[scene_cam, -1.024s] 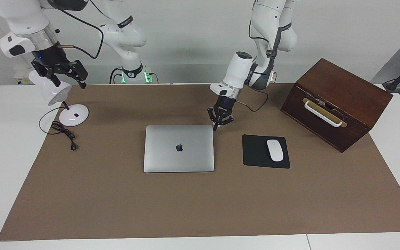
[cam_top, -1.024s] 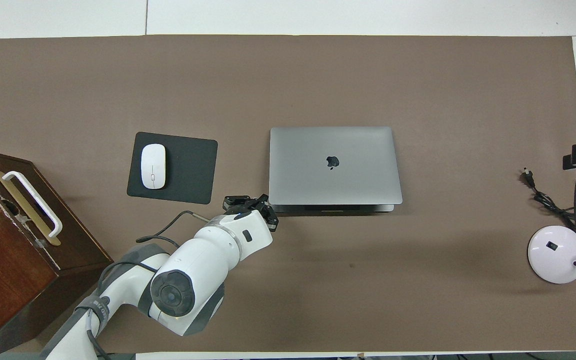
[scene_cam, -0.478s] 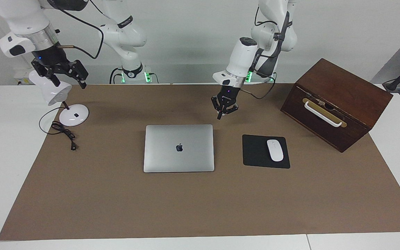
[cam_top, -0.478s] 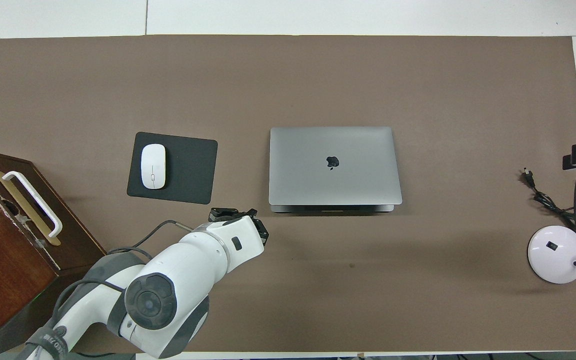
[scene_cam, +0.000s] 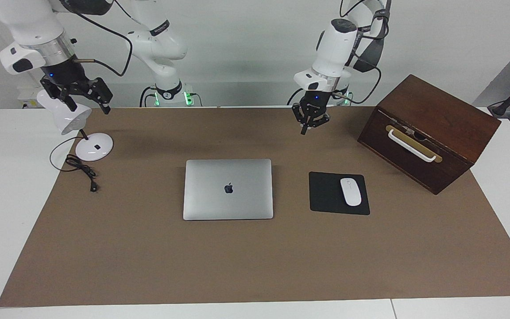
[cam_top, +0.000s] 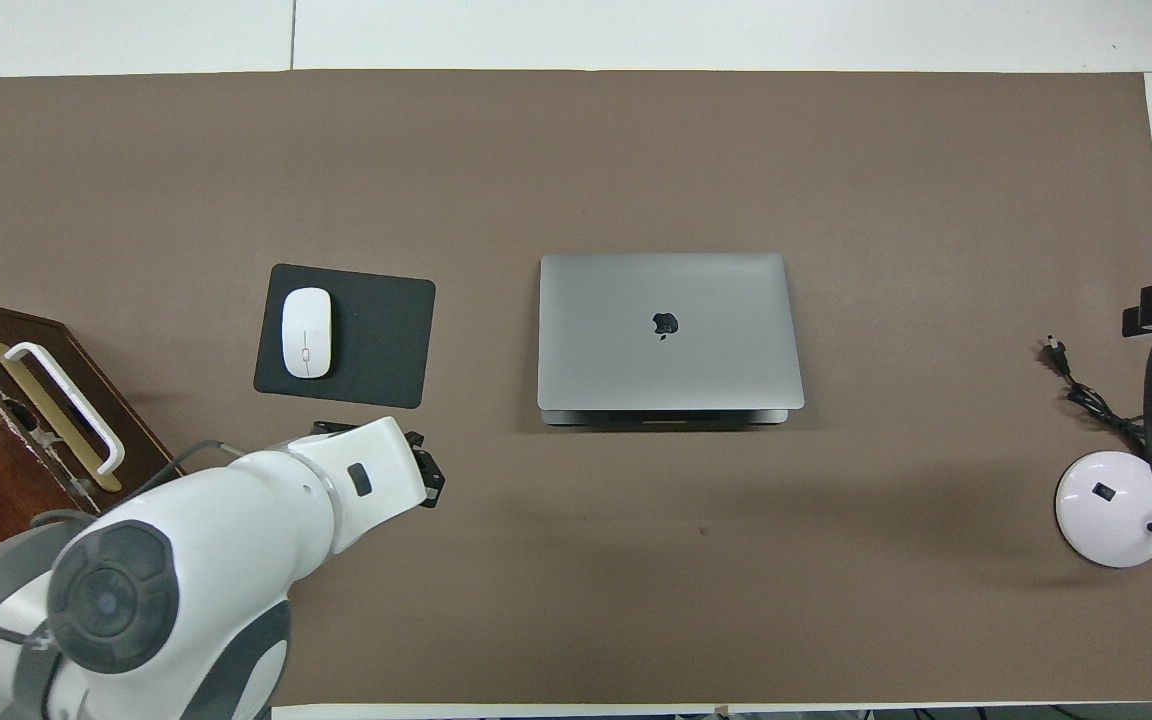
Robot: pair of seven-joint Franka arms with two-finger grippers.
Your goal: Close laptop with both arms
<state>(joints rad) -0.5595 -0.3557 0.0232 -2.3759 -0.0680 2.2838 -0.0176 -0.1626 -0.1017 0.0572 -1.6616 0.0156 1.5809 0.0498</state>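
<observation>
Silver laptop [scene_cam: 228, 189] lies lid-down mid-counter, closing apparently done. Right end effector [scene_cam: 75, 91], released, waits over the lamp [scene_cam: 78, 128]; left end effector [scene_cam: 310, 117], clenched, hangs near the mousepad [scene_cam: 338, 193]. Next: probably reaching the left arm to the wooden box.

The thin silver-grey laptop [scene_cam: 228, 189] looks like brushed aluminium with a matt, smooth lid. It lies on a dull brown paper-like mat [scene_cam: 255, 261] that covers the smooth white table [scene_cam: 2, 199]. The flat black mousepad [scene_cam: 326, 195] seems matt, and the small white mouse [scene_cam: 350, 191] is glossy plastic. The dark brown box [scene_cam: 432, 128] is polished wood. The white desk lamp [scene_cam: 91, 148] is shiny.
</observation>
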